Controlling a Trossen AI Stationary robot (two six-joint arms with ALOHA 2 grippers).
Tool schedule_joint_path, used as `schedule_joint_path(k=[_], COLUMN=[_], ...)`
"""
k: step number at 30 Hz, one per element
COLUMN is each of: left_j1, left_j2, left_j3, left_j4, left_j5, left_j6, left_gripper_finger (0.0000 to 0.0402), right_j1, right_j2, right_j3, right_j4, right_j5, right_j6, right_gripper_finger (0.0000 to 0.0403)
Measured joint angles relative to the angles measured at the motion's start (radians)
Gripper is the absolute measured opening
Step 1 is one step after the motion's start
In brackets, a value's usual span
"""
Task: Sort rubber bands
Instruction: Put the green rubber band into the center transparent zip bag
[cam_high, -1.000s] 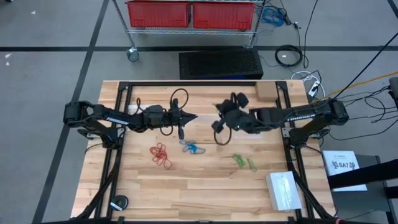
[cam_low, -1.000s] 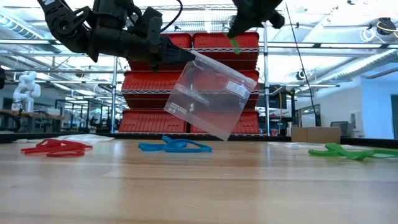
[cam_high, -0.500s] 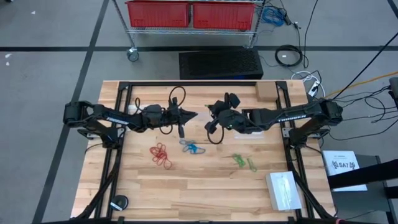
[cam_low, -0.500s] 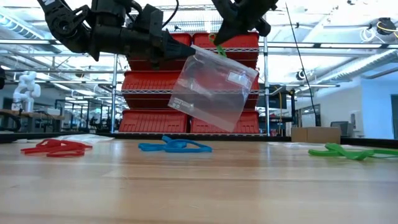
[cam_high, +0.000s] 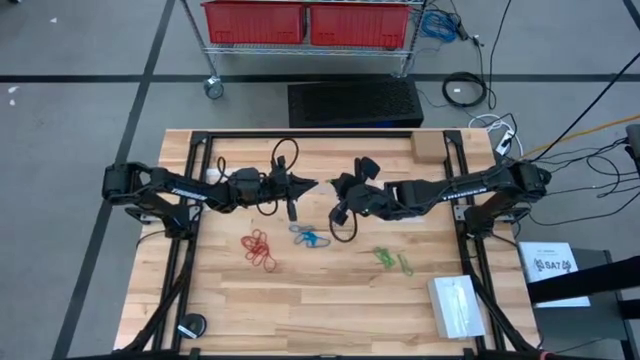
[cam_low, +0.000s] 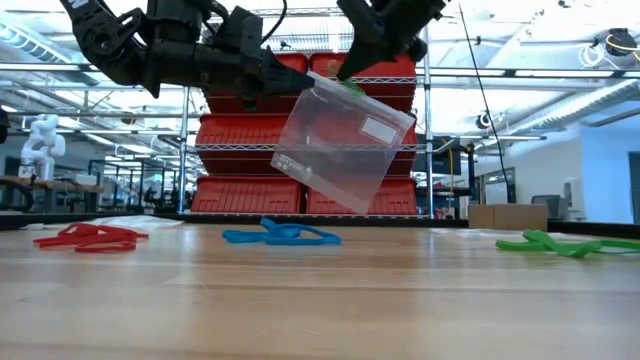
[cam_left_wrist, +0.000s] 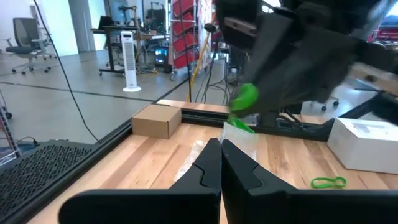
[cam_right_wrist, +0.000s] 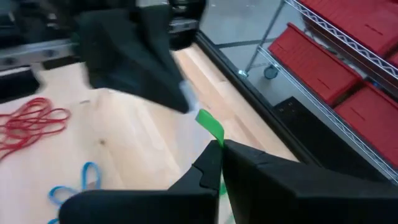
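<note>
hanging in mid-air over the table's middle, a clear plastic bag (cam_low: 340, 140) is pinched at one top corner by the left gripper (cam_low: 285, 85), fingers closed. the right gripper (cam_low: 348, 68), also closed, carries a green rubber band (cam_right_wrist: 210, 129) to the bag's mouth. the red bands (cam_high: 259, 248), blue bands (cam_high: 309, 238) and remaining green bands (cam_high: 392, 260) lie loose on the wood, so sorting looks barely begun.
</note>
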Motion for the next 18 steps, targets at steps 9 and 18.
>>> schedule_joint_path(k=[9, 18], left_j1=[0.0, 0.0], left_j2=[0.0, 0.0], left_j3=[0.0, 0.0], left_j4=[-0.007, -0.007], left_j5=[-0.009, 0.008], left_j6=[-0.006, 0.002], left_gripper_finger=[0.0, 0.0], right_j1=[0.009, -0.048], right_j2=[0.0, 0.0], right_j3=[0.0, 0.0], right_j4=[-0.078, -0.115], right_j5=[0.006, -0.099], right_j6=[0.043, 0.087], right_gripper_finger=[0.0, 0.0])
